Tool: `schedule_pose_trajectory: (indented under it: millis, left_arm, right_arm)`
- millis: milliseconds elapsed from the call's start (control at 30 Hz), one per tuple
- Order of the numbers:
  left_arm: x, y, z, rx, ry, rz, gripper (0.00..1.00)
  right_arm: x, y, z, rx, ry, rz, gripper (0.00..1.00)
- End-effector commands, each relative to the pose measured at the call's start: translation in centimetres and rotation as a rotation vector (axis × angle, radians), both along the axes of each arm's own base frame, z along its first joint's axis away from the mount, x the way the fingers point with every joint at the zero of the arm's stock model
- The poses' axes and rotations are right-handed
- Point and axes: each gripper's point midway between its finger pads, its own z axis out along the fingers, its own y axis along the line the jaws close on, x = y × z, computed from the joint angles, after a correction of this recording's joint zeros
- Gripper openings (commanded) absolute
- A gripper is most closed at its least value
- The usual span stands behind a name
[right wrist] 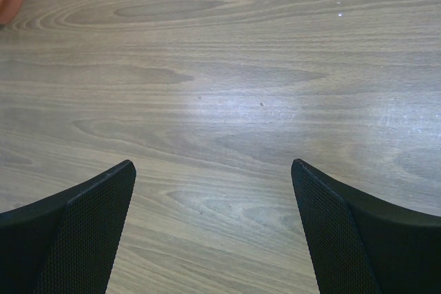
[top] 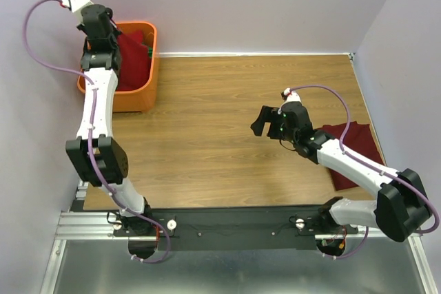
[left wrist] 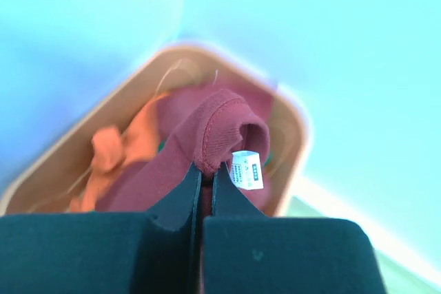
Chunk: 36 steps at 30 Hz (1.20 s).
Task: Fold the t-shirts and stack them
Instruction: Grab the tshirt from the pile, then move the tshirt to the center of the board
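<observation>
Spanning the view, the bench (top: 207, 135) carries one orange bin (top: 141, 98) at its far left corner and one folded t-shirt (top: 358, 144) at its right edge; a second t-shirt (left wrist: 207, 135) lies bunched in the bin, well apart from the right jaws; the left jaws are pinched shut on a stitched fold of it, just beside one white label (left wrist: 248, 170); the right jaws gape empty over bare wood.
</observation>
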Motion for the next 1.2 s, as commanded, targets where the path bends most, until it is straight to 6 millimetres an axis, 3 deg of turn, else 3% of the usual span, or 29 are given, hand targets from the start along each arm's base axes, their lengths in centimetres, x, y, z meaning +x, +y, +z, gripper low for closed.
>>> schedule_pose_trajectory:
  millis: [0, 67, 133, 300, 367, 400, 500, 667, 767, 933, 1100, 1167]
  left_arm:
    - [-2.5, -1.5, 9.9, 0.024, -0.253, -0.094, 0.00]
    - [-3.9, -2.5, 13.5, 0.038, -0.350, -0.141, 0.00]
    - [-4.9, -3.1, 15.3, 0.047, -0.403, -0.174, 0.00]
    - [-10.2, -6.3, 23.1, 0.087, -0.651, -0.310, 0.00]
    - [-12.0, -7.2, 24.9, 0.101, -0.717, -0.348, 0.00]
    - [-14.2, -7.9, 27.2, 0.121, -0.790, -0.374, 0.00]
    - [-18.2, -9.5, 30.8, 0.151, -0.917, -0.440, 0.00]
    - [-24.4, -11.5, 35.1, 0.189, -1.084, -0.521, 0.00]
    - [-26.8, -13.0, 36.3, 0.188, -1.143, -0.599, 0.00]
    - [-28.0, -14.6, 36.3, 0.164, -1.180, -0.677, 0.00]
    - [-26.5, -17.7, 35.6, 0.113, -1.165, -0.783, 0.00]
    - [-24.8, -19.0, 34.4, 0.093, -1.132, -0.801, 0.00]
  right_arm:
    - [0.2, 0.7, 0.4, 0.020, 0.003, 0.022, 1.00]
    - [0.3, 0.7, 0.3, 0.022, 0.003, 0.021, 1.00]
    - [0.3, 0.8, 0.1, 0.021, 0.007, 0.022, 1.00]
    - [0.4, 0.9, 0.1, 0.025, 0.005, 0.026, 1.00]
    - [0.4, 1.0, 0.0, 0.025, 0.005, 0.028, 1.00]
    - [0.4, 1.0, 0.0, 0.024, 0.003, 0.031, 1.00]
    - [0.4, 1.1, 0.1, 0.032, -0.003, 0.034, 1.00]
    - [0.5, 1.2, 0.1, 0.038, -0.003, 0.039, 1.00]
    - [0.5, 1.3, 0.3, 0.039, -0.008, 0.041, 1.00]
    - [0.4, 1.1, 0.8, 0.048, -0.021, 0.036, 1.00]
    - [0.4, 1.1, 1.0, 0.050, -0.025, 0.034, 1.00]
    - [0.4, 1.1, 1.0, 0.054, -0.023, 0.028, 1.00]
